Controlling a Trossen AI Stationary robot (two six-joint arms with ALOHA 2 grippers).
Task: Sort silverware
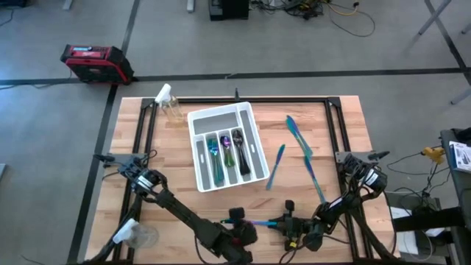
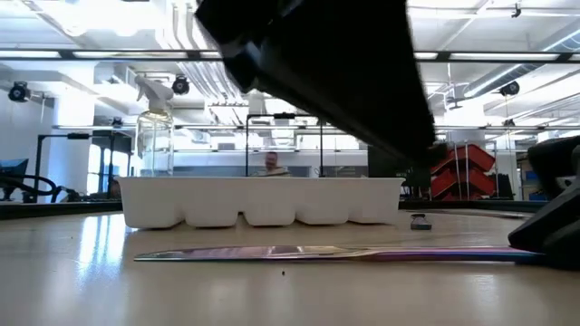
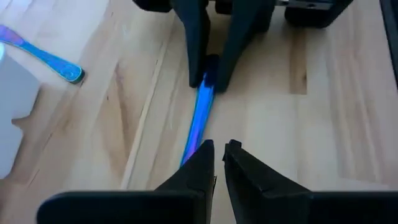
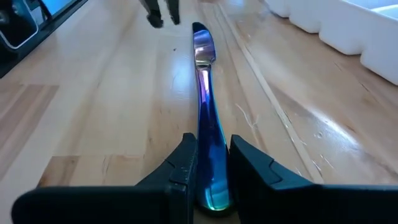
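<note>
A slim iridescent blue-purple knife (image 4: 205, 93) lies along the table's near edge (image 1: 261, 221). My right gripper (image 4: 211, 165) is shut on its handle end. My left gripper (image 3: 219, 155) stands at the blade tip, its fingers a narrow gap apart with nothing between them; the blade runs past the outer side of one finger. The white tray (image 1: 221, 147) at mid-table holds several pieces of silverware. Three more pieces lie loose to its right (image 1: 298, 136), (image 1: 276, 165), (image 1: 313, 180). My right gripper pinches the knife's handle (image 4: 210, 146) between its two fingers, near the handle's free end. The fingers come nearly level from the table's right and lie along the knife. The knife (image 2: 344, 255) stretches level toward the table's left, on the tabletop or just above it.
A clear spray bottle (image 1: 171, 103) stands at the tray's far left corner. A clear plastic cup (image 1: 140, 237) sits at the near left. A red toolbox (image 1: 96, 62) is on the floor beyond the table.
</note>
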